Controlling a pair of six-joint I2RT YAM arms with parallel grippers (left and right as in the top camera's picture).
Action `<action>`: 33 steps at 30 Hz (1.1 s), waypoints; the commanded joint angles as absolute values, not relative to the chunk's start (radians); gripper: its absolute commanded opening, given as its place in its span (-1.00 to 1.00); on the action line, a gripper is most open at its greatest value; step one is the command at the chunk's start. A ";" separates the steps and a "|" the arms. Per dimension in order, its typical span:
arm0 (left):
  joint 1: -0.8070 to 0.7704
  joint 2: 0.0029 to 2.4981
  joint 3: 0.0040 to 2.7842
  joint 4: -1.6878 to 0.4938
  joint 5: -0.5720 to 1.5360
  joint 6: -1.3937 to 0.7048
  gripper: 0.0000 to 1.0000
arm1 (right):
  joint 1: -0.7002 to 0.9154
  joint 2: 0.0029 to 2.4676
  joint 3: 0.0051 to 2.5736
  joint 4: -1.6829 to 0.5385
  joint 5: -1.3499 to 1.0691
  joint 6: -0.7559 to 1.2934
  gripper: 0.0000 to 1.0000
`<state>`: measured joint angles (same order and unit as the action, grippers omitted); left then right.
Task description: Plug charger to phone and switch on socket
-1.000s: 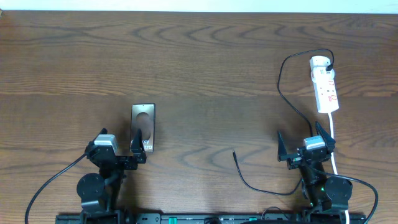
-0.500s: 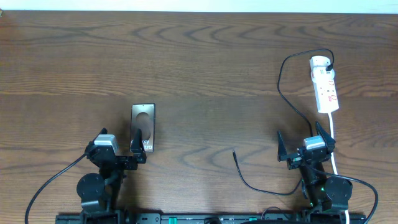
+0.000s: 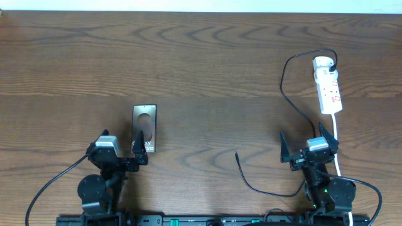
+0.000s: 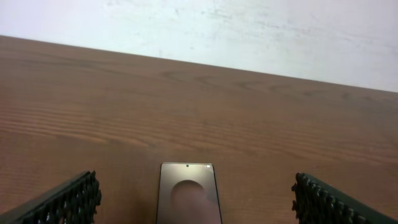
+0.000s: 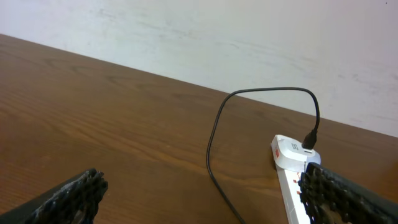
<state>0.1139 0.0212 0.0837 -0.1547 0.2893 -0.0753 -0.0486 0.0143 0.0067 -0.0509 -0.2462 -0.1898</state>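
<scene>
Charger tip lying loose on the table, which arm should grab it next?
Probably right: the right gripper, open, sits nearer the charger tip. The left gripper, also open, is beside the phone and farther from the tip.

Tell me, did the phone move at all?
No. The phone lies in the same spot, just as far left of the socket as before.

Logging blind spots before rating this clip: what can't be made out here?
- Phone near end: overhead, left hand covers it; left wrist, bottom edge cuts it.
- Socket switches: overhead, too small to read; right wrist, a finger and bottom edge hide most.
- Charger tip: overhead, too small; absent in wrist views.
- Charger stretch: overhead, right hand covers it.
</scene>
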 commanded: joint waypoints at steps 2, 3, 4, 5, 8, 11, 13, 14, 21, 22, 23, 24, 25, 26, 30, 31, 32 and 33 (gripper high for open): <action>0.111 0.097 0.196 -0.153 0.301 -0.076 0.96 | -0.054 0.006 0.006 -0.056 -0.239 -0.196 0.99; 0.111 0.132 0.221 -0.153 0.301 -0.072 0.96 | -0.054 0.006 0.006 -0.056 -0.239 -0.196 0.98; 0.111 0.175 0.249 -0.153 0.301 -0.066 0.95 | -0.054 0.006 0.006 -0.056 -0.239 -0.196 0.98; 0.111 0.224 0.281 -0.153 0.301 -0.056 0.96 | -0.054 0.006 0.006 -0.056 -0.239 -0.196 0.98; 0.111 0.396 0.389 -0.153 0.301 -0.053 0.96 | -0.054 0.006 0.006 -0.056 -0.239 -0.196 0.99; 0.111 0.584 0.529 -0.174 0.302 -0.054 0.96 | -0.054 0.006 0.006 -0.056 -0.239 -0.196 0.99; 0.111 0.698 0.633 -0.216 0.302 -0.054 0.96 | -0.054 0.006 0.006 -0.056 -0.239 -0.196 0.99; 0.111 0.770 0.705 -0.253 0.302 -0.054 0.95 | -0.054 0.006 0.006 -0.056 -0.239 -0.196 0.99; 0.110 1.134 1.153 -0.545 0.302 -0.054 0.96 | -0.054 0.006 0.006 -0.056 -0.239 -0.196 0.98; 0.110 1.190 1.237 -0.613 0.302 -0.054 0.96 | -0.054 0.006 0.006 -0.056 -0.239 -0.196 0.99; 0.110 1.224 1.287 -0.657 0.301 -0.054 0.95 | -0.054 0.006 0.006 -0.056 -0.239 -0.196 0.99; 0.110 1.262 1.344 -0.707 0.301 -0.054 0.96 | -0.054 0.006 0.006 -0.056 -0.239 -0.196 0.98; 0.110 1.298 1.399 -0.758 0.301 -0.053 0.96 | -0.054 0.006 0.006 -0.056 -0.239 -0.196 0.98; 0.110 1.333 1.449 -0.805 0.301 -0.053 0.96 | -0.054 0.006 0.006 -0.056 -0.239 -0.196 0.98; 0.111 1.435 1.594 -0.941 0.301 -0.053 0.96 | -0.054 0.006 0.006 -0.056 -0.239 -0.196 0.99; 0.110 1.457 1.622 -0.968 0.301 -0.053 0.96 | -0.054 0.006 0.006 -0.056 -0.239 -0.196 0.99; 0.110 1.470 1.636 -0.984 0.301 -0.053 0.96 | -0.054 0.006 0.006 -0.056 -0.239 -0.196 0.98; 0.110 1.481 1.644 -0.997 0.302 -0.053 0.96 | -0.054 0.006 0.006 -0.056 -0.239 -0.196 0.99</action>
<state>0.1139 1.4494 1.5951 -0.9703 0.2897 -0.0700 -0.0486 0.0120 0.0067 -0.0509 -0.2432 -0.1902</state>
